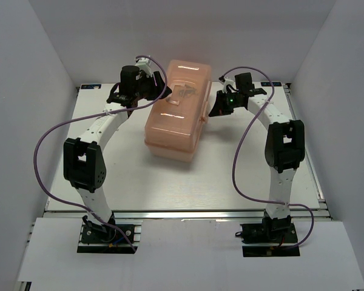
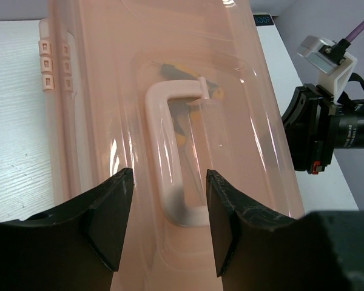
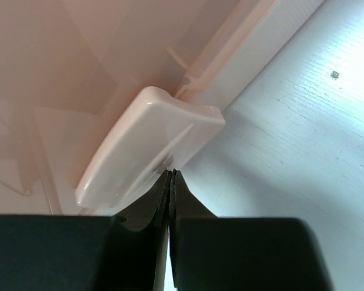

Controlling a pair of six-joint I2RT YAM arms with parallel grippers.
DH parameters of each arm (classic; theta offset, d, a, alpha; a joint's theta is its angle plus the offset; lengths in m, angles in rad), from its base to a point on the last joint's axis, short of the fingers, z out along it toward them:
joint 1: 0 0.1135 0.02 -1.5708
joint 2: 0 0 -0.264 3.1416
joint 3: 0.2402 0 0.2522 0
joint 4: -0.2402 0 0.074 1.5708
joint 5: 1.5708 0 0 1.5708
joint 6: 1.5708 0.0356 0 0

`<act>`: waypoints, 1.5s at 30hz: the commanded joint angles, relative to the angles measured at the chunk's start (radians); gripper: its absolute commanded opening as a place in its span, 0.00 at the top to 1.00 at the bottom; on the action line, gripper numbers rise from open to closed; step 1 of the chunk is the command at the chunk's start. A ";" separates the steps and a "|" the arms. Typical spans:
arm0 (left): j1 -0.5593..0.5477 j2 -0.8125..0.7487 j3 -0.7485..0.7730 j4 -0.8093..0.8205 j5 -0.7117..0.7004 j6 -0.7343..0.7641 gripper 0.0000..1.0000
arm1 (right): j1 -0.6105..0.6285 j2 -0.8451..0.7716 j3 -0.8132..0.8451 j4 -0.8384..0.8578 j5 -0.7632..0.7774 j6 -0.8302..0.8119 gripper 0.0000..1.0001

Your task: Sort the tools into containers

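Note:
The salmon-pink toolbox (image 1: 175, 109) sits closed in the middle back of the table. Through its translucent lid (image 2: 170, 79) I see dim yellow-and-black tool handles (image 2: 182, 79) under the lid's handle (image 2: 173, 151). My left gripper (image 2: 168, 200) is open above the lid, its jaws on either side of the handle's near end. My right gripper (image 3: 171, 174) is shut with nothing between its jaws; its tips touch the lower edge of the pale latch (image 3: 147, 144) on the box's right side. The green-handled screwdrivers are out of view.
The right arm's wrist camera (image 2: 330, 130) shows beyond the box in the left wrist view. The pink hinge tabs (image 2: 54, 63) lie on the lid's left edge. White table (image 1: 188, 182) surrounds the box, with white walls behind and on both sides.

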 commanded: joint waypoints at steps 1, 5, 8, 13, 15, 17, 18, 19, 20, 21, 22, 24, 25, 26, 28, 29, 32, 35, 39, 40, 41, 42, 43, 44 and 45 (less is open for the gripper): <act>-0.017 0.009 -0.053 -0.131 0.056 -0.008 0.39 | 0.032 -0.069 0.056 0.049 -0.074 0.015 0.98; -0.017 0.004 -0.063 -0.130 0.053 -0.008 0.39 | 0.033 -0.066 0.056 0.052 -0.077 0.020 0.98; -0.016 0.001 -0.069 -0.130 0.053 -0.008 0.39 | 0.035 -0.055 0.056 0.058 -0.083 0.031 0.98; -0.016 -0.005 -0.075 -0.131 0.052 -0.008 0.39 | 0.033 -0.030 0.048 0.088 -0.111 0.066 0.97; -0.016 -0.005 -0.076 -0.131 0.052 -0.006 0.39 | 0.035 -0.018 0.051 0.092 -0.111 0.067 0.97; -0.016 -0.008 -0.078 -0.133 0.050 -0.006 0.39 | 0.035 -0.012 0.056 0.092 -0.111 0.063 0.97; -0.016 -0.008 -0.078 -0.133 0.050 -0.005 0.39 | 0.035 -0.011 0.060 0.089 -0.106 0.060 0.97; -0.017 -0.010 -0.078 -0.133 0.050 -0.005 0.39 | 0.035 -0.011 0.062 0.084 -0.106 0.055 0.97; -0.017 -0.010 -0.080 -0.134 0.048 -0.003 0.39 | 0.036 -0.017 0.063 0.078 -0.106 0.046 0.97; -0.016 -0.010 -0.080 -0.136 0.048 -0.003 0.39 | 0.036 -0.020 0.062 0.079 -0.109 0.044 0.96; -0.016 -0.010 -0.080 -0.136 0.048 -0.005 0.39 | 0.035 -0.024 0.060 0.078 -0.114 0.044 0.95; -0.016 -0.010 -0.081 -0.133 0.048 -0.002 0.39 | 0.033 -0.041 0.048 0.084 -0.131 0.055 0.89; -0.016 -0.010 -0.083 -0.133 0.048 -0.002 0.39 | 0.033 -0.046 0.043 0.090 -0.140 0.063 0.87; -0.017 -0.010 -0.081 -0.131 0.048 -0.002 0.38 | 0.033 -0.052 0.042 0.095 -0.152 0.077 0.84; -0.016 -0.008 -0.081 -0.131 0.050 -0.002 0.39 | 0.033 -0.057 0.037 0.101 -0.163 0.090 0.80; -0.016 -0.010 -0.081 -0.131 0.048 -0.002 0.38 | 0.035 -0.060 0.037 0.102 -0.171 0.101 0.79; -0.016 -0.013 -0.081 -0.136 0.047 0.001 0.38 | 0.033 -0.063 0.033 0.108 -0.180 0.109 0.78; -0.017 -0.016 -0.087 -0.137 0.045 0.004 0.38 | 0.033 -0.063 0.030 0.110 -0.181 0.113 0.78; -0.016 -0.023 -0.103 -0.131 0.044 0.004 0.38 | 0.033 -0.049 0.028 0.112 -0.175 0.118 0.79; -0.017 -0.027 -0.103 -0.133 0.044 0.004 0.38 | 0.035 -0.043 0.026 0.110 -0.172 0.118 0.79; -0.017 -0.027 -0.103 -0.133 0.042 0.004 0.38 | 0.033 -0.041 0.022 0.110 -0.172 0.115 0.79; -0.016 -0.028 -0.101 -0.134 0.041 0.006 0.39 | 0.033 -0.041 0.016 0.112 -0.171 0.113 0.79; -0.016 -0.028 -0.101 -0.134 0.039 0.006 0.38 | 0.033 -0.041 0.013 0.112 -0.171 0.113 0.79; -0.016 -0.030 -0.101 -0.137 0.038 0.006 0.39 | 0.032 -0.037 0.008 0.116 -0.177 0.117 0.79; -0.016 -0.030 -0.101 -0.137 0.038 0.007 0.39 | 0.030 -0.034 -0.004 0.121 -0.184 0.121 0.79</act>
